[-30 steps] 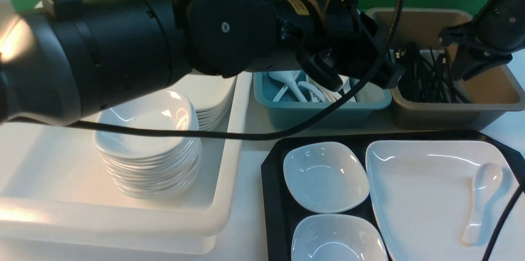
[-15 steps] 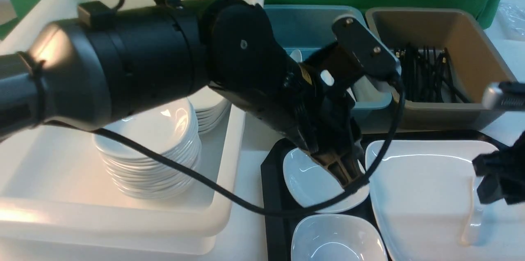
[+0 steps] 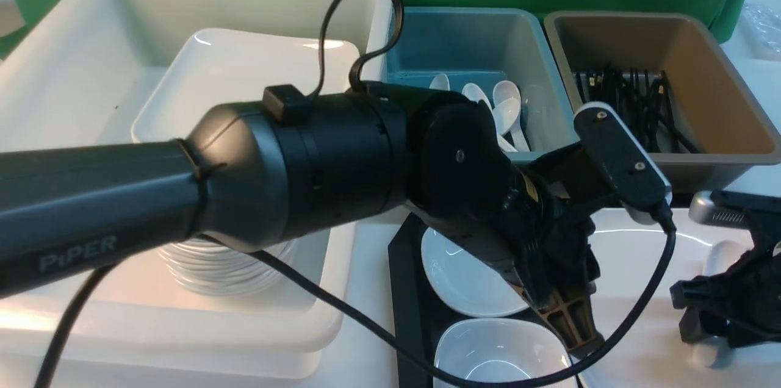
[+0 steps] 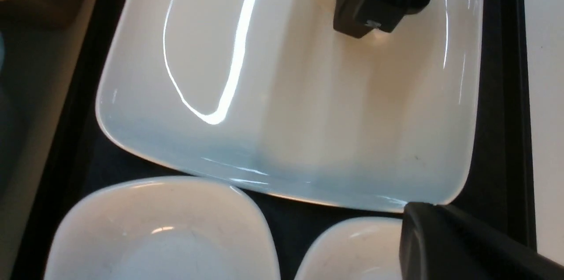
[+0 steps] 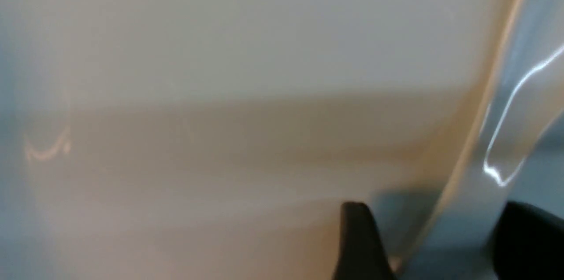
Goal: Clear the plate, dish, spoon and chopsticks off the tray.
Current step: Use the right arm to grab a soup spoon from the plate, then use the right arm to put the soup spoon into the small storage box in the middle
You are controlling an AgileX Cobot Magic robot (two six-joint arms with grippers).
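- While your right gripper (image 5: pixel 434 245) hangs low over the plate (image 4: pixel 308 95), its jaws stand apart, evidently set to take the spoon (image 3: pixel 726 251).
- Spoon: lies on the plate's right side, directly beneath that gripper. The glossy band between the fingertips is probably its handle, though the wrist view is blurred.
- Left gripper (image 3: pixel 570 330): closed, empty, poised over the tray (image 3: pixel 406 290) between the small dishes (image 3: pixel 464 278) and the plate.
- Plate: rests on the tray's right half.
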